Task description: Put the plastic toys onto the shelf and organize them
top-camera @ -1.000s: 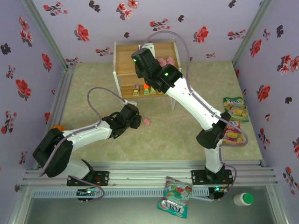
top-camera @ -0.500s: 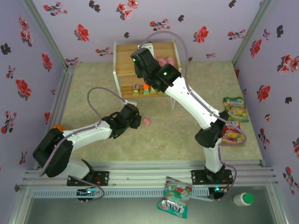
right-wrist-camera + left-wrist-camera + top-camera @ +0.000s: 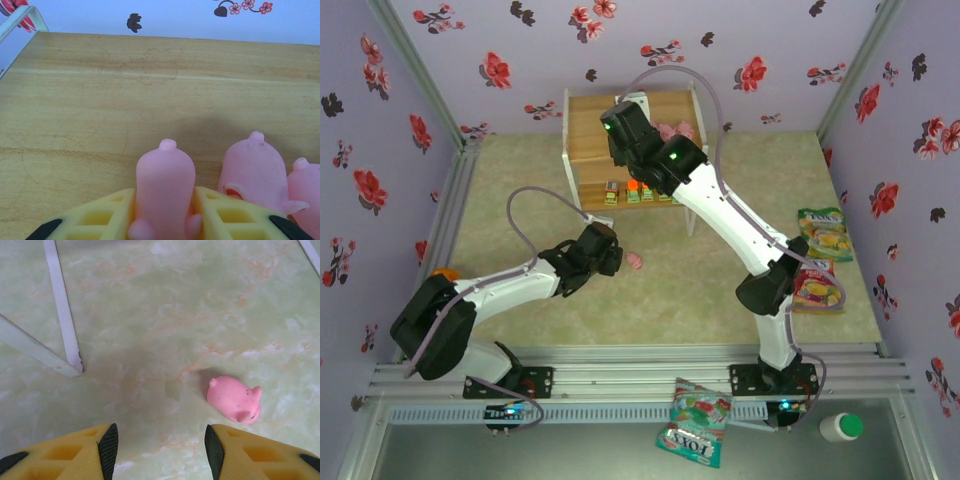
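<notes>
Over the top board of the shelf [image 3: 90, 90], right gripper [image 3: 164, 192] narrow, closed on a held pig [image 3: 165, 175]. Stands upright, tail end toward 12 o'clock, seemingly flush against both yellow fingers, though how firmly cannot be judged from this angle. Sits just beside two neighbouring pigs [image 3: 255, 170] at 3 o'clock, near but not clearly touching.

Down on the table [image 3: 175, 315], left gripper [image 3: 161, 450] part open and holding nothing. Hangs low with a loose pig [image 3: 234, 399] near, at about 1 o'clock from the gap and outside the line between the fingers. Lies on its side, long axis running from 10 to 4 o'clock, so skewed against a jaw line that runs 9 to 3. Calls, probably, for a short shift toward 1 o'clock and a slight wrist turn before closing.

From above, same loose pig [image 3: 635, 260] far nearer the left arm than the right. Shelf at 12 o'clock from it, well apart, with green-based blocks [image 3: 632, 195] lined along the lower tier.
</notes>
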You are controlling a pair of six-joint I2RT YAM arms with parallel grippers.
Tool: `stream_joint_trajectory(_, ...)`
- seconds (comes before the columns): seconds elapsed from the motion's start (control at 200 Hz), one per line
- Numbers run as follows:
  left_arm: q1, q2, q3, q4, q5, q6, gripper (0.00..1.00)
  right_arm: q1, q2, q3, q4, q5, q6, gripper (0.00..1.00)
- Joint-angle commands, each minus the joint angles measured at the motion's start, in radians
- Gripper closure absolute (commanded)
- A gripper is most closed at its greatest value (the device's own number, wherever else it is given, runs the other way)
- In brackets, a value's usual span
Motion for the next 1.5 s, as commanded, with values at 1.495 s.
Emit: stream_joint_trajectory(1.495,-0.008,0.010,0.031,-0.005,0.008,0.020,0.46,0.008,0.038,0.084,-0.063,-0.062,-0.036,0.57)
